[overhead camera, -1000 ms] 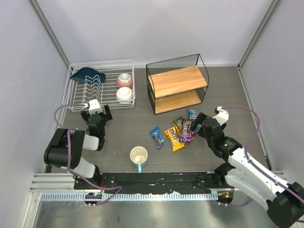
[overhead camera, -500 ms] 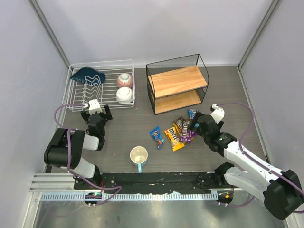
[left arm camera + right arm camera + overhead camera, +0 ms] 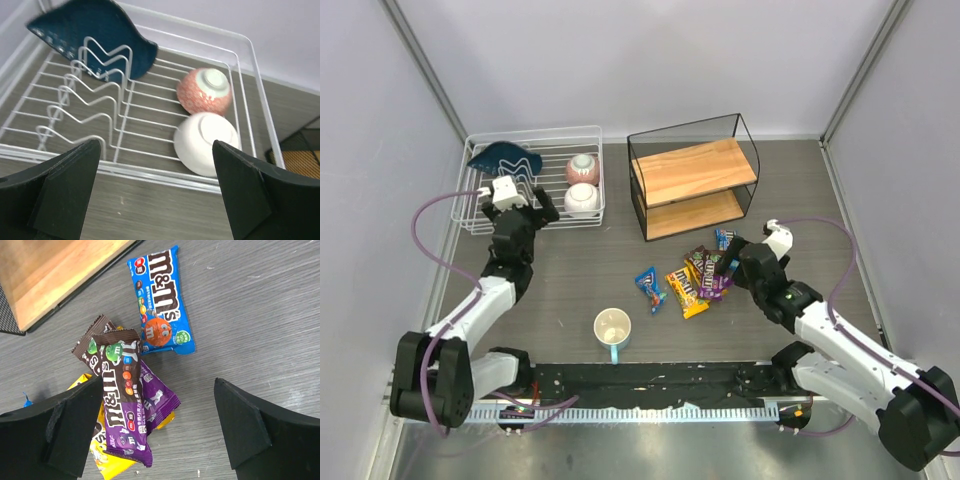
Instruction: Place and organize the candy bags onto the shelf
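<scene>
Right wrist view: the right gripper [image 3: 159, 390], jaws wide open, hangs over the candy bags [image 3: 155, 402] heaped at lower left. It should probably take the topmost purple bag [image 3: 122, 390] alone, pinching across its width. The bags are flat, glossy and overlapping. In the top view the shelf [image 3: 692, 172] stands above them. The left gripper [image 3: 155, 150] gapes empty.

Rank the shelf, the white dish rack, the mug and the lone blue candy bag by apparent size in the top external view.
1. The dish rack and the shelf: too alike in spread to rank.
2. The mug.
3. The lone blue candy bag, slimmer than the mug.
</scene>
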